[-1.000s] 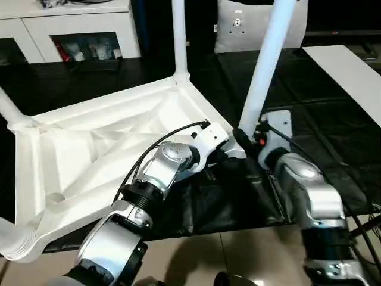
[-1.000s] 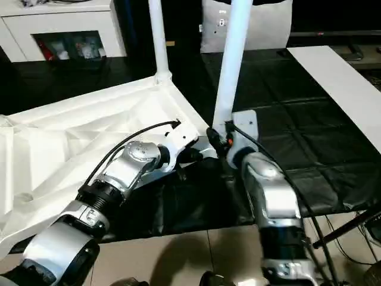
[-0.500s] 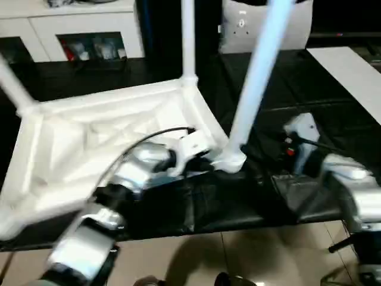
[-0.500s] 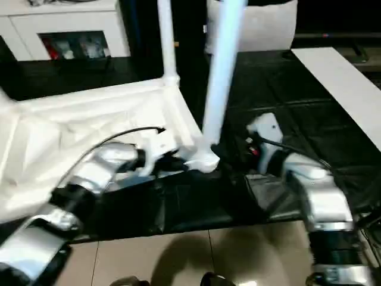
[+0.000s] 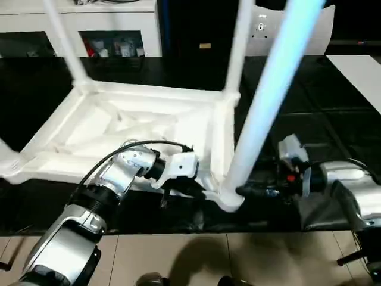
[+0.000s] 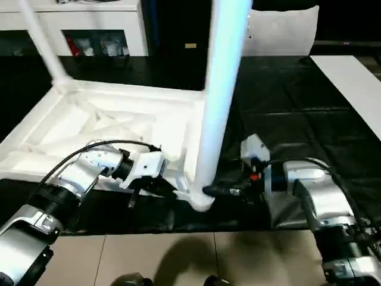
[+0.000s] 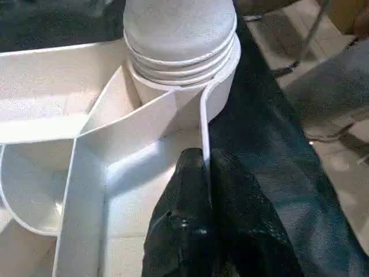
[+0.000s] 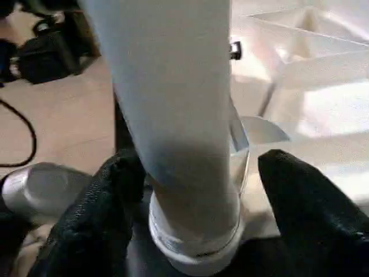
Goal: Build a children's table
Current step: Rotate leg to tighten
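No legible text, labels, brands or numbers in any view. A small dark mark sits on the white cushion [image 5: 297, 33] at the back, too small to read.

Your nearest tall white plastic tube leg [image 5: 268, 101] stands between your right gripper's fingers; your right arm is over the black mat [image 5: 333, 113] to its right.
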You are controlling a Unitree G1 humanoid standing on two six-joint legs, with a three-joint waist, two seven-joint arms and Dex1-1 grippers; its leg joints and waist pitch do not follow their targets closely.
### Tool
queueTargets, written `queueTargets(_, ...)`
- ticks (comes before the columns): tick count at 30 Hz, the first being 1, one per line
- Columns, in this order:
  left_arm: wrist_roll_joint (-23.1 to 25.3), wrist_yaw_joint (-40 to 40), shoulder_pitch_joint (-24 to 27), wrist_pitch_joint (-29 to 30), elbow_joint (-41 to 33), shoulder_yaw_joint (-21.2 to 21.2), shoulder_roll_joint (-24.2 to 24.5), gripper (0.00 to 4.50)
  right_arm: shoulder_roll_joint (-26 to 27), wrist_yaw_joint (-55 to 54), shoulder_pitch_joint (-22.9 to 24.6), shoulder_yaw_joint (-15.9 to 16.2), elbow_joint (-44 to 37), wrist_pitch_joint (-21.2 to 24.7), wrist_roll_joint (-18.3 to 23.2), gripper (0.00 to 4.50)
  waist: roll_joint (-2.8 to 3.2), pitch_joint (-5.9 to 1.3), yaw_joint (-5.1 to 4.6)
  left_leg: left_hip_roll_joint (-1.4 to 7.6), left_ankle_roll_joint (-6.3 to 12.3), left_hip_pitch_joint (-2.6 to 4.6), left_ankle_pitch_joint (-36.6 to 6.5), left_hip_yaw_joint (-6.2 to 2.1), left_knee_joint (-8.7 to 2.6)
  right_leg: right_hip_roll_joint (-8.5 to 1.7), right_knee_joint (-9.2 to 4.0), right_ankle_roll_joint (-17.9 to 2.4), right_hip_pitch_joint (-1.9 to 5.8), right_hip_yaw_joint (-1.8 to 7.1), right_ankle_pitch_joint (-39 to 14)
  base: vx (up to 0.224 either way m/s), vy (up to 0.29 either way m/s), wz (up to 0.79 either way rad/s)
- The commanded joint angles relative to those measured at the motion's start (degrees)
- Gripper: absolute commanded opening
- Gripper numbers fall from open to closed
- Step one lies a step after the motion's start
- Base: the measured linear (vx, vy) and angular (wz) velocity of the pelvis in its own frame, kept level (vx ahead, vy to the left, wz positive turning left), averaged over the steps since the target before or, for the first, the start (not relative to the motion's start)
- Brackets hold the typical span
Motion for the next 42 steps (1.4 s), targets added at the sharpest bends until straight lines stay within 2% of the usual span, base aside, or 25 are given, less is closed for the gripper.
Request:
queueTargets(1,-0.43,-2.84,-1.74,-2.80,-3.01,-1.53,-0.02,0.00,0.68,1.78,-1.57,1.26,1.39,-1.99,-0.06,3.16,-1.26,-4.98,-0.15,5.05,6.07,0.33,-3.06,-1.98,-3.85,-5.99,-3.56,-2.29,3.96,5.17,-19.11,0.000,0.000,0.00)
queueTargets(5,-0.68,-3.48,-1.77,-2.94,-3.24,-1.71,-0.08,0.00,1.07,2.27,-2.04,1.70,2.19,-2.32,-0.27,2.84,-1.15,-4.96,-0.07,5.09,5.79,0.39,-3.12,-1.98,-3.85,-6.01,-3.60,-2.21,3.90,5.15,-19.39,0.000,0.000,0.00)
queueTargets(13,-1.02,-5.09,-1.64,-3.08,-3.52,-1.97,-0.02,0.00,0.97,6.01,-2.53,3.31,2.80,0.02,1.30,2.19,-1.12,-4.68,0.20,5.17,5.83,0.45,-3.44,-2.05,-4.00,-5.88,-3.77,-1.80,3.84,5.15,-19.97,0.000,0.000,0.00)
queueTargets(14,-1.02,-5.16,-1.71,-3.03,-3.38,-1.93,0.00,0.00,0.95,6.29,-2.46,3.44,2.72,0.29,1.44,2.00,-1.10,-4.68,0.23,5.15,5.77,0.48,-3.56,-2.01,-3.99,-5.91,-3.81,-1.77,3.83,5.15,-20.05,0.000,0.000,0.00)
queueTargets(16,-0.94,-5.02,-1.92,-3.03,-2.93,-1.83,0.04,0.00,0.97,6.67,-2.26,3.48,2.51,0.72,1.71,1.99,-1.02,-4.63,0.25,5.08,5.68,0.46,-3.60,-2.03,-4.01,-5.88,-3.78,-1.69,3.82,5.15,-20.04,0.000,0.000,0.00)
queueTargets(20,-1.07,-1.23,-2.53,1.62,-1.92,0.04,-1.02,0.00,2.40,3.36,-0.51,1.34,-0.90,5.81,4.91,1.92,-1.11,-4.56,0.32,5.20,5.44,0.64,-3.67,-2.04,-4.07,-5.86,-3.96,-1.60,3.77,5.16,-20.34,0.000,0.000,0.00)
queueTargets(21,-1.17,-0.44,-2.65,2.46,-1.76,0.43,-1.36,0.00,2.86,2.18,-0.29,0.90,-1.42,6.43,5.20,1.92,-0.85,-4.33,0.28,5.16,5.18,0.59,-4.33,-2.03,-4.14,-5.83,-4.25,-1.44,3.70,5.14,-21.18,0.000,0.000,0.00)
queueTargets(22,-1.30,1.79,-2.95,4.73,-1.50,1.37,-2.26,0.00,4.12,-1.41,0.27,-0.17,-2.77,7.97,5.60,1.92,-1.10,-4.32,0.09,5.15,4.96,0.54,-4.32,-2.01,-4.19,-5.80,-4.21,-1.27,3.82,5.12,-21.29,0.000,0.000,0.00)
queueTargets(23,-1.36,3.20,-3.14,6.06,-1.41,1.87,-2.85,0.00,5.23,-4.75,0.58,-0.70,-3.62,8.34,5.01,1.92,-0.94,-4.28,0.12,5.10,4.37,0.64,-4.61,-2.14,-4.25,-5.85,-4.37,-1.08,3.77,4.97,-22.12,0.000,0.000,0.00)
queueTargets(25,-0.86,7.38,-3.60,9.14,-1.02,2.77,-4.50,0.00,8.41,-14.32,0.63,-1.79,-4.44,9.55,2.28,1.92,-1.07,-4.05,-0.42,4.65,2.95,0.87,-5.89,-2.11,-4.36,-5.78,-5.01,0.21,3.68,4.72,-25.29,0.000,0.000,0.00)
queueTargets(26,-0.78,8.32,-3.64,9.96,-0.99,2.95,-4.95,0.00,9.20,-16.57,0.60,-2.00,-4.56,9.96,1.58,1.92,-1.18,-3.90,-1.16,4.28,2.22,0.65,-6.71,-2.12,-4.35,-5.70,-5.35,1.00,3.84,4.41,-26.87,0.000,0.000,0.00)
queueTargets(27,-0.60,9.21,-3.64,10.37,-1.00,3.04,-5.31,0.00,9.93,-18.39,0.58,-2.24,-4.68,10.50,1.18,1.92,-1.16,-3.99,-1.45,4.11,2.04,0.62,-7.01,-2.20,-4.31,-5.70,-5.44,1.43,3.98,4.26,-27.39,0.000,0.000,0.00)
queueTargets(29,0.17,14.20,-3.88,12.86,-0.58,3.64,-7.50,0.00,13.21,-25.90,0.47,-2.97,-5.04,11.58,-0.96,1.92,-1.17,-4.08,-2.96,3.98,1.93,0.09,-6.87,-2.40,-4.19,-5.52,-5.44,2.49,4.26,4.04,-26.83,0.000,0.000,0.00)
queueTargets(30,0.17,15.79,-3.96,14.18,-0.59,3.90,-8.50,0.00,14.47,-28.51,0.53,-3.18,-5.49,12.22,-1.61,1.92,-1.13,-4.12,-3.17,3.87,2.04,0.15,-6.71,-2.38,-4.11,-5.50,-5.55,2.64,4.18,4.04,-26.53,0.000,0.000,0.00)
queueTargets(33,0.47,21.19,-4.85,17.48,0.41,4.62,-12.02,0.00,18.93,-37.39,0.13,-4.10,-6.17,13.94,-4.06,1.92,-1.18,-4.54,-4.49,3.74,3.25,-0.21,-4.54,-2.41,-4.01,-5.38,-5.17,1.76,4.33,4.03,-23.03,0.000,0.000,0.00)
queueTargets(35,0.82,27.56,-5.92,20.30,1.43,5.65,-16.08,0.00,23.94,-48.41,-1.20,-5.12,-5.79,15.22,-7.18,1.92,-1.18,-4.54,-5.00,3.62,4.10,-0.54,-3.28,-2.41,-3.96,-5.40,-4.95,1.13,4.55,4.10,-21.38,0.000,0.000,0.00)
queueTargets(36,0.81,29.70,-6.32,20.96,1.95,6.04,-17.51,0.00,25.49,-52.19,-1.78,-5.36,-5.31,15.35,-8.59,1.92,-0.78,-4.61,-5.33,3.85,4.01,-0.36,-1.98,-2.42,-3.93,-5.33,-4.78,0.10,4.16,4.16,-20.23,0.000,0.000,0.00)
queueTargets(37,0.89,30.58,-6.48,21.35,2.12,6.23,-18.09,0.00,26.10,-53.91,-1.95,-5.40,-5.28,15.55,-9.09,1.92,-1.02,-4.84,-5.37,3.79,4.08,-0.35,-1.28,-2.48,-3.89,-5.46,-4.72,-0.23,4.41,4.24,-19.21,0.000,0.000,0.00)
queueTargets(39,1.29,32.76,-6.76,21.35,2.58,6.53,-18.88,0.00,26.89,-56.28,-2.26,-5.53,-5.13,15.82,-9.97,1.92,-0.97,-4.80,-5.41,3.86,5.30,-0.34,-1.11,-2.37,-3.89,-5.50,-4.41,-1.12,4.39,4.48,-17.69,0.000,0.000,0.00)
queueTargets(40,1.98,37.43,-7.11,21.87,3.24,7.36,-21.01,0.00,29.10,-61.50,-2.69,-6.05,-5.14,15.78,-11.95,1.92,-0.67,-4.82,-5.42,3.95,6.04,-0.31,-0.58,-2.36,-3.84,-5.51,-4.26,-1.66,4.32,4.56,-16.44,0.000,0.000,0.00)
queueTargets(42,2.85,40.77,-7.14,21.69,3.51,7.40,-22.55,0.00,30.93,-63.75,-2.07,-6.28,-6.33,15.63,-12.54,1.92,-0.76,-4.93,-5.44,4.26,6.53,-0.10,0.36,-2.38,-3.81,-5.54,-3.96,-2.74,4.11,4.76,-14.33,0.000,0.000,0.00)
